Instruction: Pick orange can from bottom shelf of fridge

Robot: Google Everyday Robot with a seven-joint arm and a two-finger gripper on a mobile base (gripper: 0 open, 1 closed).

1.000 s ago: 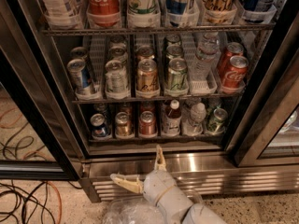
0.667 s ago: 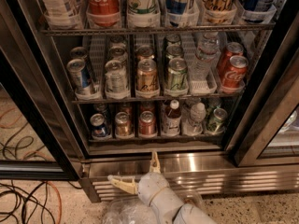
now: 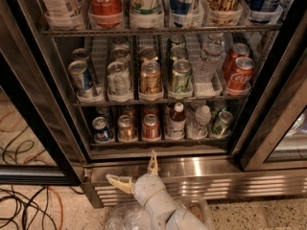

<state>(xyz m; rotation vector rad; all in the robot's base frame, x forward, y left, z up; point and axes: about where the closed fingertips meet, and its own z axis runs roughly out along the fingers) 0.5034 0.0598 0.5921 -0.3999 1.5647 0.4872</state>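
Observation:
The fridge (image 3: pixel 216 169) stands open in front of me, with a black frame and a stainless base. Its bottom shelf (image 3: pixel 158 141) holds a row of small cans and bottles. The orange can (image 3: pixel 126 128), dull orange-brown with a silver top, is second from the left. It stands between a blue can (image 3: pixel 101 130) and a redder can (image 3: pixel 150 127). My gripper (image 3: pixel 135 172) is open and empty. It is below the shelf, in front of the steel base, with one fingertip (image 3: pixel 153 161) pointing up under the redder can.
Right of the redder can stand a brown bottle (image 3: pixel 176 121), a clear water bottle (image 3: pixel 200 122) and a green can (image 3: pixel 222 123). The rack above holds more cans, with Coca-Cola cans (image 3: pixel 238 74) at the right. Cables (image 3: pixel 29 205) lie on the floor at left. A plastic bag (image 3: pixel 124 218) lies under my arm.
My gripper has shifted slightly to the left in front of the fridge base and stays open. The cans have not moved.

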